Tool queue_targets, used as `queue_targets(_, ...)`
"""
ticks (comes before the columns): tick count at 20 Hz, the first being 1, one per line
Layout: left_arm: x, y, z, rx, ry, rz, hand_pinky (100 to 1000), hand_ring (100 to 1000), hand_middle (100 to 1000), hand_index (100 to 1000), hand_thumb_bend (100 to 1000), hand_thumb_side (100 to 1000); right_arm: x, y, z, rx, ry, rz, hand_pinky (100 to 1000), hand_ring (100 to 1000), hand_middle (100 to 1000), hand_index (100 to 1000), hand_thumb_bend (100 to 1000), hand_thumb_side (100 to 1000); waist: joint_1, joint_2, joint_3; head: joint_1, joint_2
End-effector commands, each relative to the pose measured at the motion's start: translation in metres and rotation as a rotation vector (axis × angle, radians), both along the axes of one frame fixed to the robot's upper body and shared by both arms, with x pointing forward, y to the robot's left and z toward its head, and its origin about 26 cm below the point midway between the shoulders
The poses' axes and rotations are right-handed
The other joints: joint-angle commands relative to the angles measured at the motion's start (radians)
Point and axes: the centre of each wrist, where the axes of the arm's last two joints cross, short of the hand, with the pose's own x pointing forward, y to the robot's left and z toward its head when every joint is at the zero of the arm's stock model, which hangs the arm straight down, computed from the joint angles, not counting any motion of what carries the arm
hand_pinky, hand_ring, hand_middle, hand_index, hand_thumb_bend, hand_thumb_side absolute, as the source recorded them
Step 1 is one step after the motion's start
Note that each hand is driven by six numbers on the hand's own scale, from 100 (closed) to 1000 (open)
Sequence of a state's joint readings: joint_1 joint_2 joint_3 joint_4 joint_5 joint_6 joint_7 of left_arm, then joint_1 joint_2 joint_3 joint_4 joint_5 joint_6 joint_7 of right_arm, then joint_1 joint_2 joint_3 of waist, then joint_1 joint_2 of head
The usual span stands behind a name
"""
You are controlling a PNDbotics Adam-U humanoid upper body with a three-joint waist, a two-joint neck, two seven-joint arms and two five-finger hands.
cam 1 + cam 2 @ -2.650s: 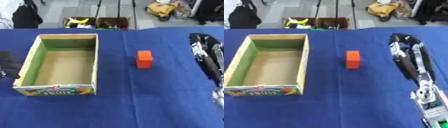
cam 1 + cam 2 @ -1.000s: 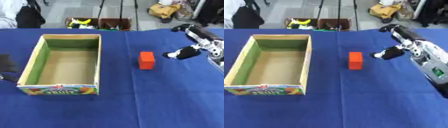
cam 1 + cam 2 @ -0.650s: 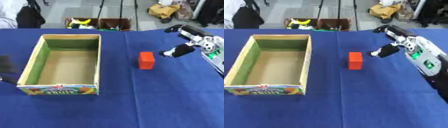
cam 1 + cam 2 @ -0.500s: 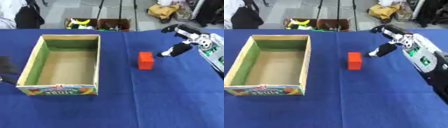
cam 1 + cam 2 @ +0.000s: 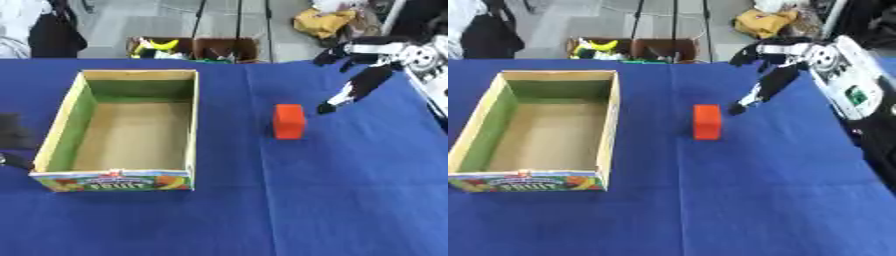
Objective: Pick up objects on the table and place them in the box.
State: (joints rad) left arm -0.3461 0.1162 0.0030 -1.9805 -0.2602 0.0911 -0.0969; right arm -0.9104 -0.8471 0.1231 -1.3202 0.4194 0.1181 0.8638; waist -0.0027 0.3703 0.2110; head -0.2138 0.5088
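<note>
The right hand (image 5: 776, 70) hangs with fingers spread apart, holding nothing. The block (image 5: 706, 121) stands upright just below and to the left of its fingertips, not touched. The box (image 5: 608, 130) lies farther to the left, well apart (and empty). To grasp well, bring thumb and fingers down on opposite faces of the block, squarely, so it doesn't tip.
</note>
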Motion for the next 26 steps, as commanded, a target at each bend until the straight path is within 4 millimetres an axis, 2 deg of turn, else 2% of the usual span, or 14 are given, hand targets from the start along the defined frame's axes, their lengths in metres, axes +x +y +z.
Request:
queue_targets(1,-0.003,0.002,0.007,0.019,-0.027,-0.004,520,638,624,798,100,1000,-0.007,0.005,0.015,-0.01,-0.007,0.025,852,979,873,924,727,356,0.0,-0.023,0.0,-0.001,-0.004)
queue_targets(7,-0.003,0.001,0.008,0.015,-0.029,-0.01,521,639,625,799,100,1000,-0.002,0.021,0.002,0.023,0.028,0.074,843,978,865,917,704,346,0.001,-0.018,0.005,-0.004,-0.006)
queue_targets(17,-0.002,-0.001,0.009,0.014,-0.035,-0.02,522,641,626,800,100,1000,-0.003,0.041,-0.01,-0.021,0.028,0.087,832,966,853,902,674,357,0.0,-0.012,0.01,-0.007,-0.008)
queue_targets(26,-0.002,-0.002,0.01,0.015,-0.038,-0.026,522,642,626,800,100,1000,0.005,0.041,-0.025,-0.117,0.0,-0.007,823,945,842,879,535,357,-0.002,-0.008,0.018,-0.009,-0.014)
